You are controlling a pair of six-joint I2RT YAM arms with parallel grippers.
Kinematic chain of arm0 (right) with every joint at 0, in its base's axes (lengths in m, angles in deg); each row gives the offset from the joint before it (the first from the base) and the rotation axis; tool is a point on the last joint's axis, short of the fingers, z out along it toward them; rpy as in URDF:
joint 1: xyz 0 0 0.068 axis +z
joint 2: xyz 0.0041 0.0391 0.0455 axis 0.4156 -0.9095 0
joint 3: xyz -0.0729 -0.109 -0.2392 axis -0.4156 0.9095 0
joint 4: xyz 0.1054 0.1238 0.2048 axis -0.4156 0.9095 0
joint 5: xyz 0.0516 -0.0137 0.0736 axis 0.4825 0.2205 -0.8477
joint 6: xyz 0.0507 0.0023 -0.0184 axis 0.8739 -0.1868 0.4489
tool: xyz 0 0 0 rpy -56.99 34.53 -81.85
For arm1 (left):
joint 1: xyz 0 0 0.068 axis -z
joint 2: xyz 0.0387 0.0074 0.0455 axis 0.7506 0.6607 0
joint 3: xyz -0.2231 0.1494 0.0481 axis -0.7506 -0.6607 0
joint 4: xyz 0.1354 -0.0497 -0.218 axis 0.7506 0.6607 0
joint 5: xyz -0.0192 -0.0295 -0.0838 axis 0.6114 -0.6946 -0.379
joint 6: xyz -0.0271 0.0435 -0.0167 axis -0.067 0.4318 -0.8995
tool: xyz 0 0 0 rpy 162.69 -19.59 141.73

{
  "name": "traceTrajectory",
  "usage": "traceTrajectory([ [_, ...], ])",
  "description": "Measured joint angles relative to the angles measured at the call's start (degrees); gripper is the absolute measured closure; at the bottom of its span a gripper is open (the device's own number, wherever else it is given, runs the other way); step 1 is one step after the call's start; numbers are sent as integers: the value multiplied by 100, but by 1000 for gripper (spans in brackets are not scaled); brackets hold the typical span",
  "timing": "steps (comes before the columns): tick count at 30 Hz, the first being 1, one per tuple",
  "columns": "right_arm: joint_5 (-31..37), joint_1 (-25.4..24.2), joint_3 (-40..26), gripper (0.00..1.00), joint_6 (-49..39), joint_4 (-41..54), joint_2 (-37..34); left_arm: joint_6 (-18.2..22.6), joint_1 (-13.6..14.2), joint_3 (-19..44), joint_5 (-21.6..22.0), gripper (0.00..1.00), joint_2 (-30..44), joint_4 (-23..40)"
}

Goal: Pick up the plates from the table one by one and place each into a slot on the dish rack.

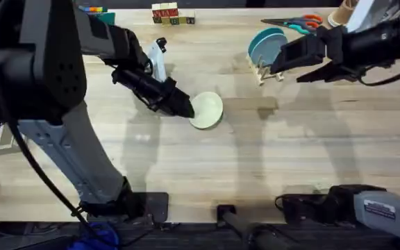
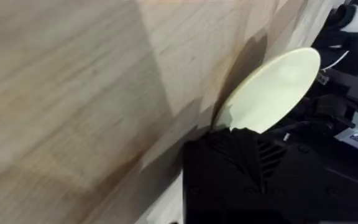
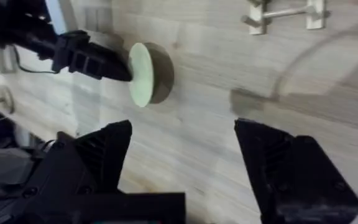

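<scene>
Overhead shows our left gripper (image 1: 186, 107) clamped on the rim of a small round pale cream-yellow plate (image 1: 206, 110), near the middle of the light wooden plank table (image 1: 255, 160). Left wrist view agrees — black fingers (image 2: 241, 155) pinch the plate's edge and the disc sticks out tilted, with a dark shadow on the planks beneath it. We judge it's lifted or at least tipped off the surface; we can't tell whether the far edge touches the wood. An edge grip makes sense: a flat plate gives the fingers nothing else to bite, and holding it by the rim leaves the rest free to drop between pegs.

Small natural-wood peg dish rack (image 1: 269, 71) sits toward the far right of the table, well apart from the held plate. It already carries round teal-blue plates (image 1: 266, 43) standing on edge, so part of the job looks done.

Our right gripper (image 1: 290, 67) hangs just beside the rack with its fingers spread wide and nothing between them — right wrist view shows bare table in the gap, and the cream plate and left gripper farther off. We read it as on its way to take the held plate.

Next move as we see it: hold the plate still while the right gripper comes over to grasp it, then turn it upright, line it up with a free slot. Risk is slip at the rim grip.
</scene>
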Motion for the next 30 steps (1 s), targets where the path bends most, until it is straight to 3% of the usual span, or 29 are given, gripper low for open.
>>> traceTrajectory([
  [7,-339,31,60,8,33,-113,-55,-2,0,0,-4,958,0,-17],
  [12,-425,215,462,8,225,-535,-54,-4,0,0,-9,958,0,-20],
  [19,-770,636,1259,8,911,-1854,-54,-4,0,-1,-11,958,0,-21],
  [30,-878,1475,2097,8,1844,-2944,-54,-4,0,-1,-13,958,0,-22],
])
